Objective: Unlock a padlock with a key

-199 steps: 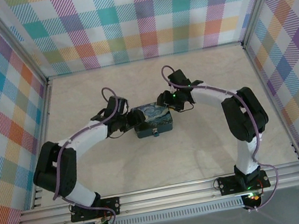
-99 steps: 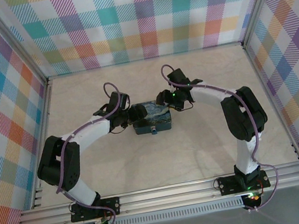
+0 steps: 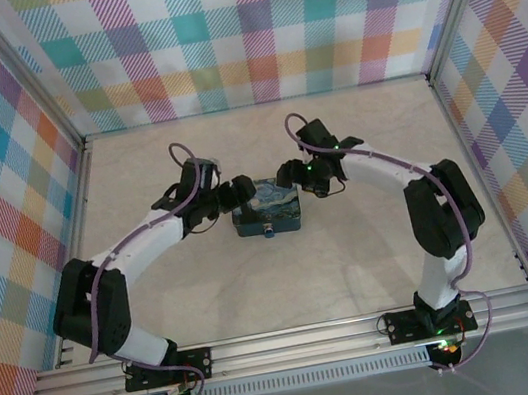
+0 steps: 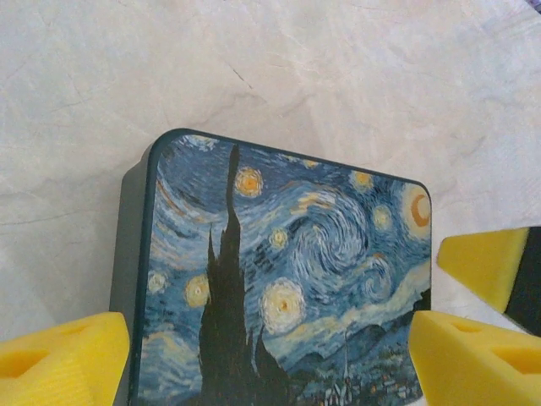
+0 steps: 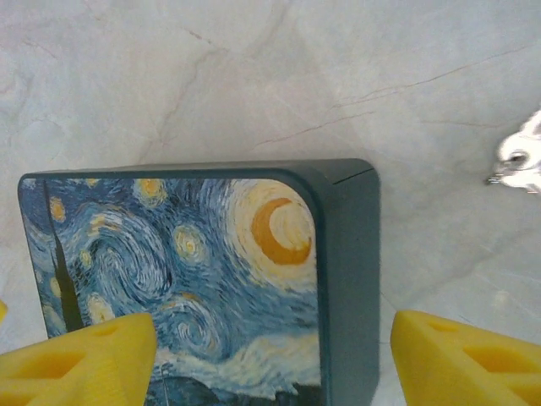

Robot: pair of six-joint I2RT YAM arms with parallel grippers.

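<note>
Top external view showed you the rectangular dark-teal tin with a starry-night lid (image 3: 269, 212) mid-table, its long axis running left to right. A small silvery fitting (image 3: 270, 230) on its near wall, facing you, was too small to identify as the padlock. The lid was shut, hiding the contents. The left gripper (image 3: 236, 194) and right gripper (image 3: 287, 172) flanked the tin's far corners, jaws spread, gripping nothing.

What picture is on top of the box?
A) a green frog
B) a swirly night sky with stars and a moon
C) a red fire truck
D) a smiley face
B: the top of the box is painted with blue swirls and yellow stars, and the right wrist view shows an orange crescent moon in one corner.
</note>
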